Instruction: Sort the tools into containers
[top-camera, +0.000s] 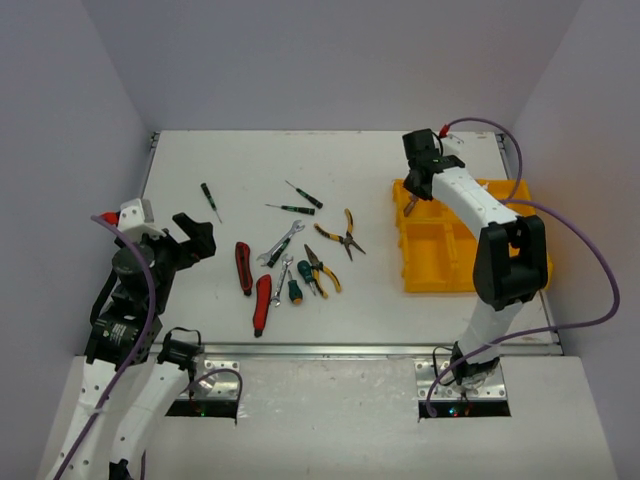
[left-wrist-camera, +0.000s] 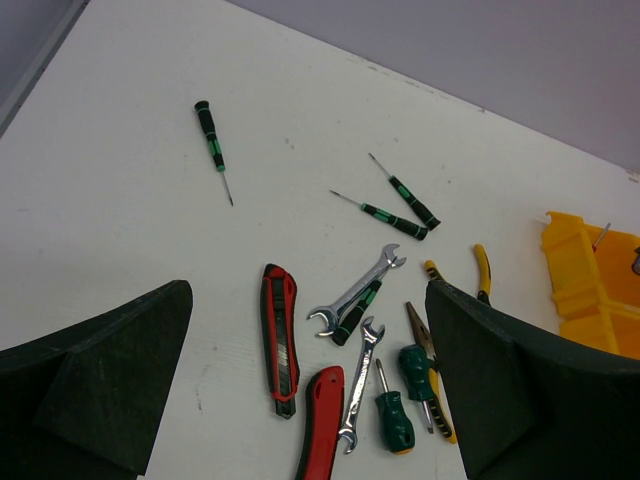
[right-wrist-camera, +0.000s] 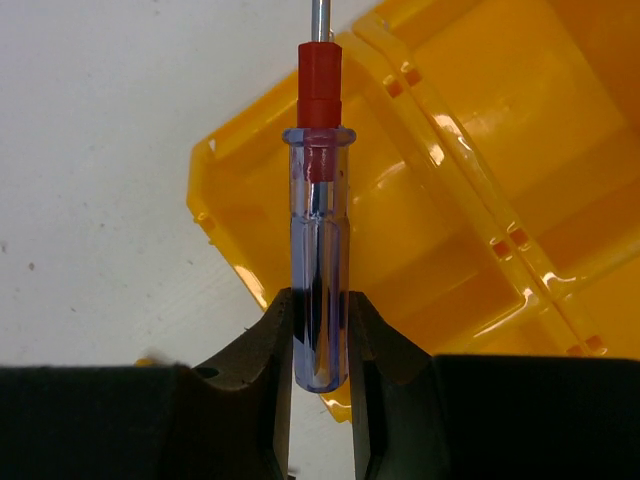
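White bench (top-camera: 250, 170) carries everything; yellow tray (top-camera: 435, 262) sits on its right side, well apart from the tool pile at centre. R arm reaches over the tray's far-left corner; right claw (top-camera: 412, 203) is closed on a screwdriver (right-wrist-camera: 318, 250) w/ clear bluish handle and red collar, pinched at the handle's butt, shaft pointing away above the corner compartment's rim. L arm sits high at left; left claw (top-camera: 197, 237) is spread wide, holding nothing, facing the pile. Loose on the bench: two red-black utility knives (top-camera: 243, 268) near each other; two yellow-black pliers (top-camera: 345, 235); two silver wrenches (top-camera: 282, 243); two stubby green screwdrivers (top-camera: 295, 290) beside the nearer wrench; four thin green-black drivers (top-camera: 291, 209) — one alone toward far-left.
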